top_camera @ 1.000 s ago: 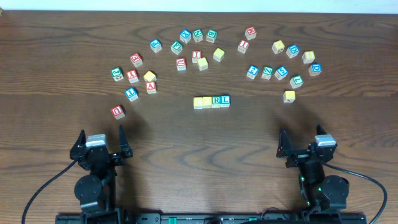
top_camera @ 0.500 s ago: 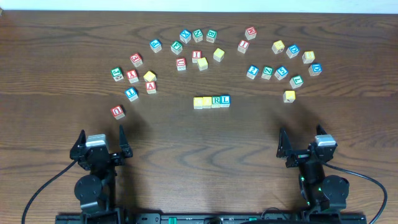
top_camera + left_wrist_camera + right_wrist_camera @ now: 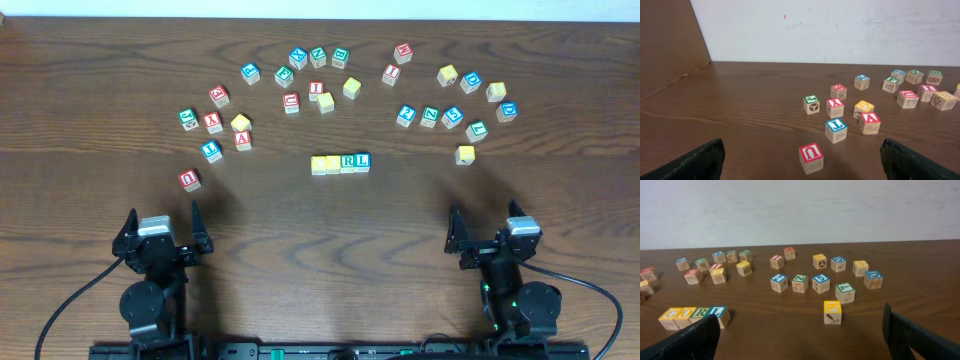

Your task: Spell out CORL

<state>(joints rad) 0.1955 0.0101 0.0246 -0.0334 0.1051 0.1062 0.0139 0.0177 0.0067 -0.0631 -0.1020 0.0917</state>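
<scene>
Four letter blocks stand touching in a row at the table's middle (image 3: 340, 163): two yellow ones, a green R and a blue L. In the right wrist view the row (image 3: 692, 315) reads C, O, R, L at the lower left. My left gripper (image 3: 162, 228) is open and empty near the front left, with a red U block (image 3: 811, 157) on the table between its fingers' line of sight. My right gripper (image 3: 486, 236) is open and empty near the front right, in front of a yellow block (image 3: 832, 312).
Many loose letter blocks lie in an arc across the far half of the table: a left cluster (image 3: 213, 123), a middle cluster (image 3: 318, 80) and a right cluster (image 3: 462, 95). A white wall (image 3: 840, 25) stands behind the table's far edge.
</scene>
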